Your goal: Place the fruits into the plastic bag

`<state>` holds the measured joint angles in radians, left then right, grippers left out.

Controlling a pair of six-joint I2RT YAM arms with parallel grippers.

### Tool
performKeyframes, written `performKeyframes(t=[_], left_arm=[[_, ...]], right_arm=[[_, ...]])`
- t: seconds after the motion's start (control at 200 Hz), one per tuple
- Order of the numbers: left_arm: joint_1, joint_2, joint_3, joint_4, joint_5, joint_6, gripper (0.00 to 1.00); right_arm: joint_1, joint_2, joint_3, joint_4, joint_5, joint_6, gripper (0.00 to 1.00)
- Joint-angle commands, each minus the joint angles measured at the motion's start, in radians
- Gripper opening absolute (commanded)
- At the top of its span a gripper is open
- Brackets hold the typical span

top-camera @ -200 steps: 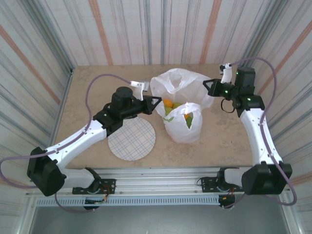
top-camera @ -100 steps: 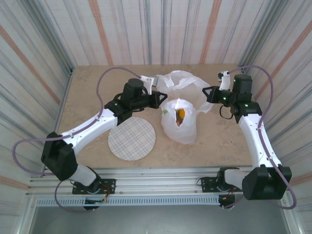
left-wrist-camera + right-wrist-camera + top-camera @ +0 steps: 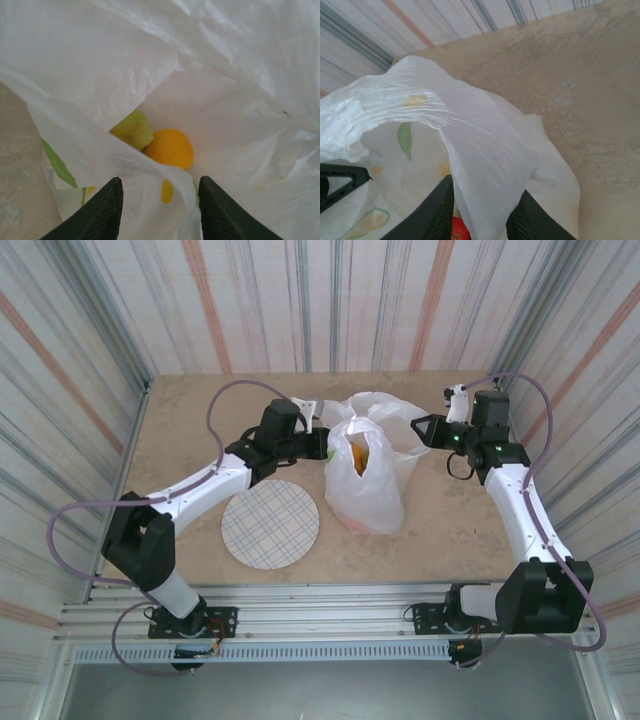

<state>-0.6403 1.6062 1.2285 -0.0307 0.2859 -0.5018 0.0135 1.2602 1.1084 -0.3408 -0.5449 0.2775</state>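
The plastic bag [image 3: 365, 485] is seen as thin, white and translucent, heavily crinkled, and green leaf and yellow fruit motifs are printed on it. It is stood upright near the middle of the counter [image 3: 190, 440], between the two arms. It is drawn tall and narrow, with its mouth turned upward. One bag is counted.

The fruits are found inside the bag. In the left wrist view, one green pear [image 3: 132, 130] and one orange [image 3: 171, 148] are seen through the mouth, touching each other low in the bag. In the right wrist view, part of one red fruit [image 3: 458, 230] is seen below a fold. Three fruits are thus counted, and the rest of the bag's inside is hidden by plastic.

Two tools are counted. The left tool [image 3: 159, 186] is placed at the bag's upper left edge. Its fingers [image 3: 105, 210] are held apart with a sheet of the bag lying between them, and whether the plastic is pinched cannot be told. The right tool [image 3: 482, 192] is partly open around a bunched fold of the bag at its upper right edge.

One round plaid plate [image 3: 270, 526] is laid flat on the counter, just beside the bag's near left side.
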Motion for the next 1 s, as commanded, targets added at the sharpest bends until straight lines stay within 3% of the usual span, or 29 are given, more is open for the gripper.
performKeyframes(t=[0.0, 0.185, 0.401, 0.706, 0.897, 0.992], left_arm=[[0.008, -0.083, 0.005, -0.017, -0.051, 0.058, 0.52], [0.019, -0.194, -0.062, 0.000, -0.124, 0.106, 0.64], [0.038, -0.320, -0.132, 0.005, -0.206, 0.164, 0.74], [0.072, -0.526, -0.316, 0.029, -0.418, 0.256, 0.88], [0.124, -0.680, -0.488, 0.022, -0.619, 0.271, 0.98], [0.182, -0.751, -0.573, 0.022, -0.651, 0.237, 0.99]], right_arm=[[0.008, -0.009, 0.062, -0.009, 0.006, 0.007, 0.41], [0.005, -0.050, 0.096, -0.034, 0.035, -0.015, 0.65], [-0.022, -0.110, 0.124, -0.053, 0.069, -0.040, 0.80], [-0.038, -0.224, 0.088, -0.044, 0.128, -0.035, 0.89], [-0.039, -0.329, -0.058, -0.019, 0.253, -0.038, 0.92], [-0.039, -0.371, -0.143, 0.019, 0.323, -0.034, 0.94]])
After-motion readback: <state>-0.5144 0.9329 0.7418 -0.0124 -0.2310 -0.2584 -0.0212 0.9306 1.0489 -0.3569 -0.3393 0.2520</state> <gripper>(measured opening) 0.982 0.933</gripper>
